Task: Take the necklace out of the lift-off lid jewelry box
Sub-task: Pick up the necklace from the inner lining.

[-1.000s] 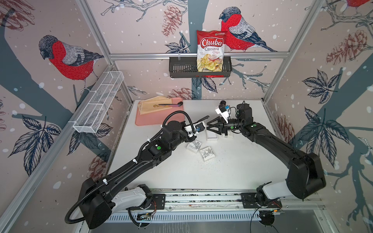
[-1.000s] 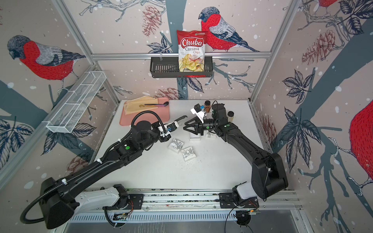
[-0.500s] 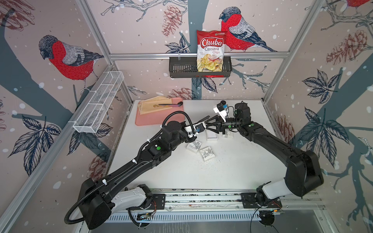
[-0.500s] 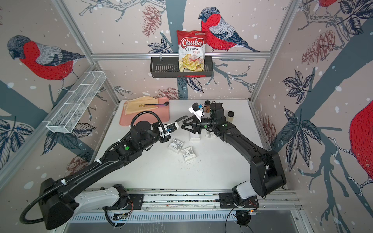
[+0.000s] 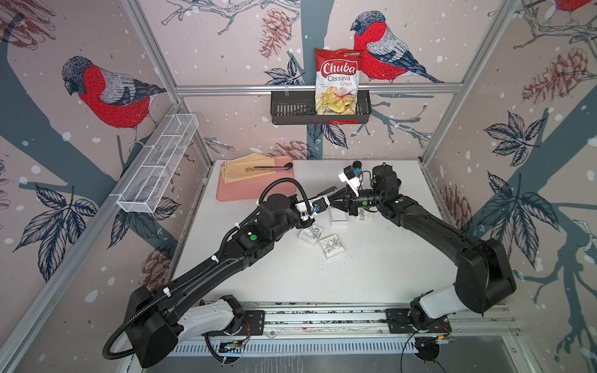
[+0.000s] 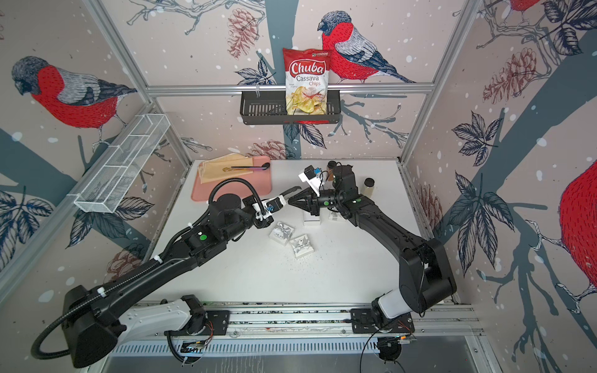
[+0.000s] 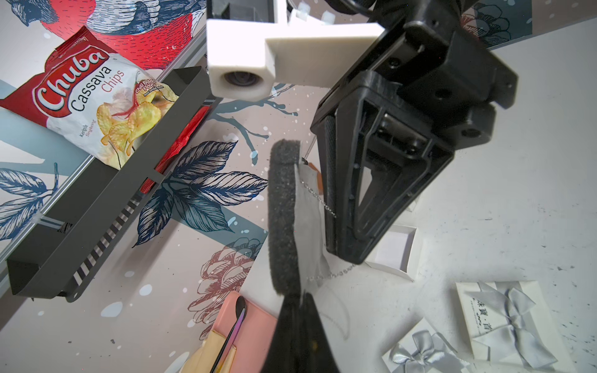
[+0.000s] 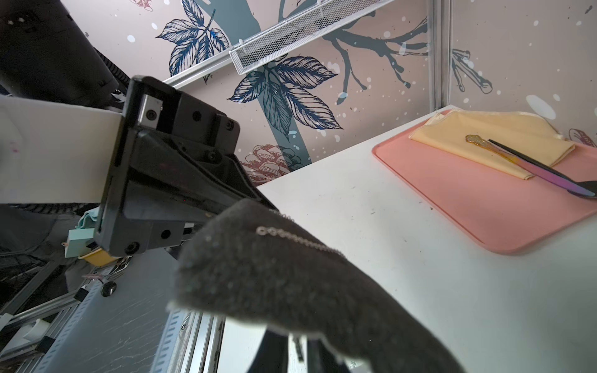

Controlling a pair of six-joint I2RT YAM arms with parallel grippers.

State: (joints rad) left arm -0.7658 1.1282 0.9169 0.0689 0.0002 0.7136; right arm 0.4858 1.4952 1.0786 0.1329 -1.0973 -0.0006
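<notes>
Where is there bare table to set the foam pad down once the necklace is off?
Widest bare patch: the table front, between the bow boxes and the front rail, flanked by both arms. A smaller one lies at the back, between the pink tray and the jars. Crowded: the centre, where left gripper and right gripper meet near the open box.

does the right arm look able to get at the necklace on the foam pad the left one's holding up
Probably yes: the left gripper holds the foam pad up with the necklace side facing the right gripper, whose tips are beside the chain, nothing between.
</notes>
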